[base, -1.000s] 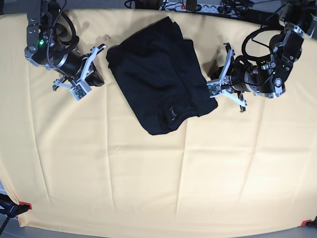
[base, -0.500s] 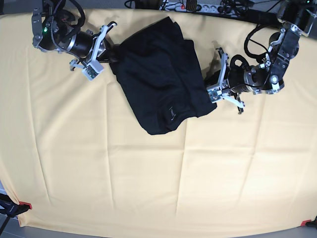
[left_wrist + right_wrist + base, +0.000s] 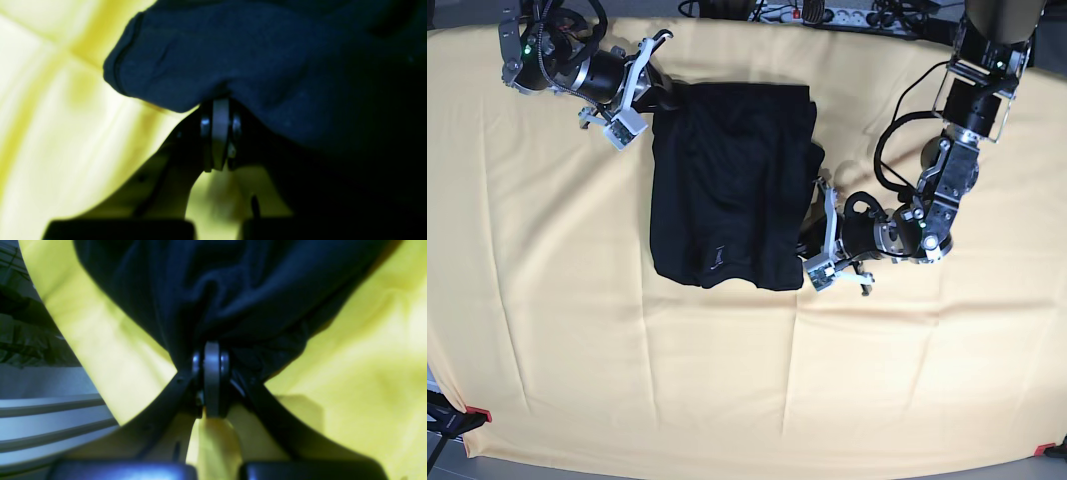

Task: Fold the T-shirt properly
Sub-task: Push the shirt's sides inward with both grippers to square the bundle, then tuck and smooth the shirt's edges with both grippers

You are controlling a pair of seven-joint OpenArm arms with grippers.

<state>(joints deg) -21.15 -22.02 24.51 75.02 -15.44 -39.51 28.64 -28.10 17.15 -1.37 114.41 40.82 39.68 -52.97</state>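
Now, with the T-shirt (image 3: 727, 190) lying folded on the yellow-clothed desk (image 3: 577, 350) and each shut tool touching one of its edges, left tool (image 3: 819, 240) and right tool (image 3: 642, 85) should probably move together, pushing the cloth square.

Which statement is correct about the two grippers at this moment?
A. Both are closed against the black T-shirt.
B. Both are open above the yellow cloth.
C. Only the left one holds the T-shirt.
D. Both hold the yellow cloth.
A: the left gripper and the right gripper each touch black fabric of the T-shirt with shut, empty jaws.
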